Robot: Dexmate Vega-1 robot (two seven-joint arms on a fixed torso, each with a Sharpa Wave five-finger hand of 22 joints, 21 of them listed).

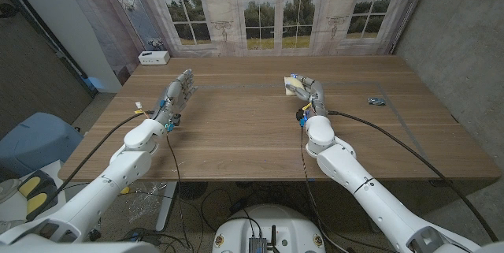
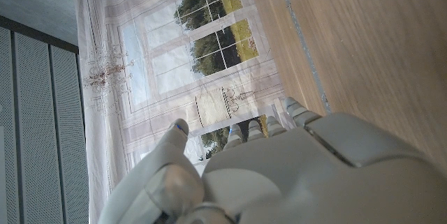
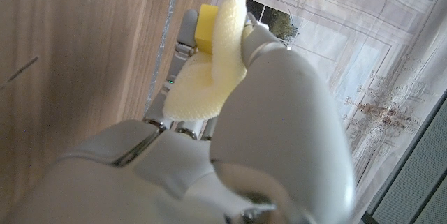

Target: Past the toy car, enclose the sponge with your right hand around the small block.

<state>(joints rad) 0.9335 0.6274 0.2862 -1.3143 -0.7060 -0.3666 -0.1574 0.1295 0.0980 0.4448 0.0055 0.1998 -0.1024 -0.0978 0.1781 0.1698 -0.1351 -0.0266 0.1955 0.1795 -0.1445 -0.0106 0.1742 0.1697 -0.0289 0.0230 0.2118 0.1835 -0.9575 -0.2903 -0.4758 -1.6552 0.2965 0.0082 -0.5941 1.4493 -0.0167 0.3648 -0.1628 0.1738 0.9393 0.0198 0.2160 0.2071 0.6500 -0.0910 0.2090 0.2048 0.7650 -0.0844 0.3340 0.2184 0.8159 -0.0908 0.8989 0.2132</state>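
— Beyond the middle of the worktop (image 1: 260, 139), what has the right hand (image 1: 309, 91) got?

— It holds the pale yellow sponge (image 1: 293, 87), well to the left of the toy car (image 1: 377, 101), which sits alone nearer the worktop's right edge. In the right wrist view the sponge (image 3: 209, 70) is bent up against the thumb, its long axis running out along the fingers (image 3: 185, 32), away from the wrist.

— And the small block?

— A bright yellow block (image 3: 205, 27) shows alongside the sponge's outer part, touching it, beside the fingertips. I cannot tell whether it rests on the worktop or is caught in the grasp.

— How far apart are the fingers?

— Narrow: thumb on one side, fingers on the other, with the sponge pressed and folded between them.

— What about the other side?

— The left hand (image 1: 179, 89) is far to the left of the sponge, near the worktop's left edge, its fingers reaching toward the far side. In the left wrist view the left hand (image 2: 279, 175) holds nothing; its fingers (image 2: 297, 111) look loosely straight, the thumb a little apart.

— Anything else?

— A small white box (image 1: 154, 57) on the far left corner, well behind the left hand.
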